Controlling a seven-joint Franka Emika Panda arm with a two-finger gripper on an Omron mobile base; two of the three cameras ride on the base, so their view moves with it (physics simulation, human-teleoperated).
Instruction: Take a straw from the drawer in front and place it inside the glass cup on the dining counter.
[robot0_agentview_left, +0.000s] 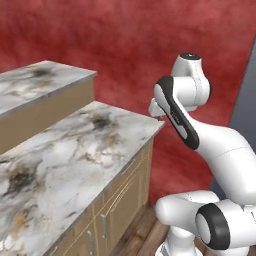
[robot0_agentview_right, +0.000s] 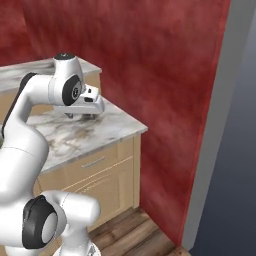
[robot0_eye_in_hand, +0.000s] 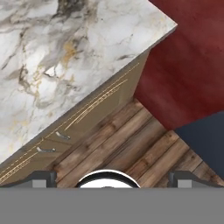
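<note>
1. Two marble-topped surfaces show in the left base view: a lower white-grey veined marble table (robot0_agentview_left: 75, 155) across the middle and lower left, and a raised marble top on tan wood sides (robot0_agentview_left: 40, 85) at upper left, which I judge to be the dining counter.
2. One white arm's claw (robot0_agentview_right: 92, 107) hovers over the floor in front of the lower table at centre left of the right base view. In the hand view its two dark tips, one (robot0_eye_in_hand: 41, 178) at lower left and one at lower right, stand wide apart with nothing between them.
3. The claw looks down past the table edge, probably because the drawer must be opened first.
4. One closed tan wooden drawer front (robot0_agentview_right: 95, 162) with one small metal handle sits just under the table top; I judge the straw lies inside it.
5. Two handles (robot0_eye_in_hand: 52, 143) show on the cabinet face in the hand view's lower left.
</note>
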